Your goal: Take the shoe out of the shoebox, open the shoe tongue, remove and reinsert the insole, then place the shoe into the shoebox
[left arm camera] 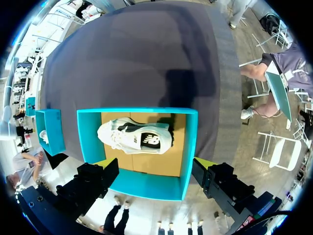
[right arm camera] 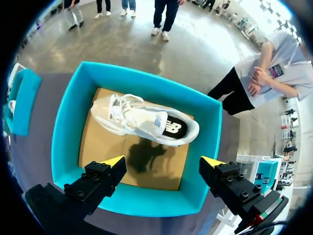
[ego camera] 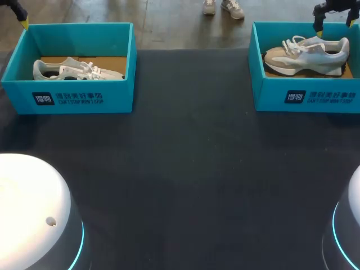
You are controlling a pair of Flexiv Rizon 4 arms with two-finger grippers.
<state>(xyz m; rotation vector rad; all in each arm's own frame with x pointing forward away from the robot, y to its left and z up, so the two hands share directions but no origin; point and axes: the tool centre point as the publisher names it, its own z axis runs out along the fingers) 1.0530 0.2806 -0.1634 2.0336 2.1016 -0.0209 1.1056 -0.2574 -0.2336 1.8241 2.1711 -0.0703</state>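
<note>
Left gripper [left arm camera: 155, 164]: fingers spread wide and holding nothing. It is raised over one long wall of the left shoebox [ego camera: 67, 98], with one yellow tip toward each end of that wall. In the head view this arm shows only at the far left corner, past the box's far wall.

Left shoe [ego camera: 76, 70]: lies lengthwise on the cardboard floor inside the left shoebox. In the left wrist view it is ahead of the fingers, not between them, and clear of both tips. Laces are at one end; the dark insole shows through the opening.

Right gripper [right arm camera: 163, 161]: fingers also wide apart and holding nothing. It is raised over the right shoebox [ego camera: 306, 95], its tips over the inside, short of the long wall nearest the wrist camera. Its shadow falls on the cardboard floor between the tips and the shoe.

Right shoe [ego camera: 306, 53]: inside the right shoebox, lengthwise and slightly askew to the walls. It is ahead of the right gripper's fingers and touches neither. White laces are up, and the dark insole is visible at the heel end.

Both boxes are open-topped and teal, with no lid on either. They stand well apart at the far corners of the dark table [ego camera: 185, 169].
</note>
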